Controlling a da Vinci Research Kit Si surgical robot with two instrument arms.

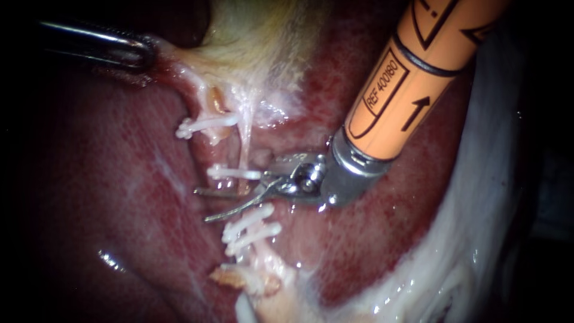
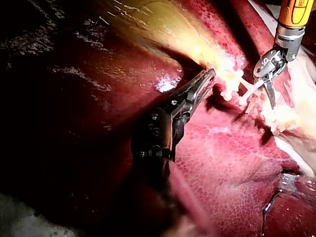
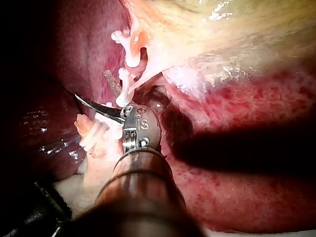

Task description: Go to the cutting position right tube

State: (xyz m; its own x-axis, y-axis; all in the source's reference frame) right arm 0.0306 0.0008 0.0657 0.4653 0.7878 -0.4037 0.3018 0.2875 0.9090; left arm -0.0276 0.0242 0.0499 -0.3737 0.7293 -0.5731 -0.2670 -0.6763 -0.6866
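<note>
Right instrument (image 1: pixel 201 206) (orange shaft, steel wrist, thin curved scissor blades): blades spread, nothing gripped.

The thin pale right tube (image 1: pixel 244 152) runs down from the pale yellow gallbladder (image 1: pixel 257 42) across the dark red liver (image 1: pixel 119 179). It carries a single white plastic clip (image 1: pixel 230 173) on the gallbladder side and a pair of white clips (image 1: pixel 254 227) further down. The blades sit in the gap between the two. The tube looks to pass between them, but that's hard to confirm because the upper blade overlaps it.

Left instrument (image 1: pixel 146 55) (dark slender shaft): tip pinched on the gallbladder neck, tissue taut.

Position looks near final. Risks:
- The upper blade is just beside the single clip. Closing there could nick or loosen it.
- The blade tips reach past the tube over the liver. Going deeper would score it.
- The other clipped tube (image 1: pixel 200 104) is near. Sideways drift could catch it.
- If the left hold slips, the tube goes slack and drops out of the blades.
</note>
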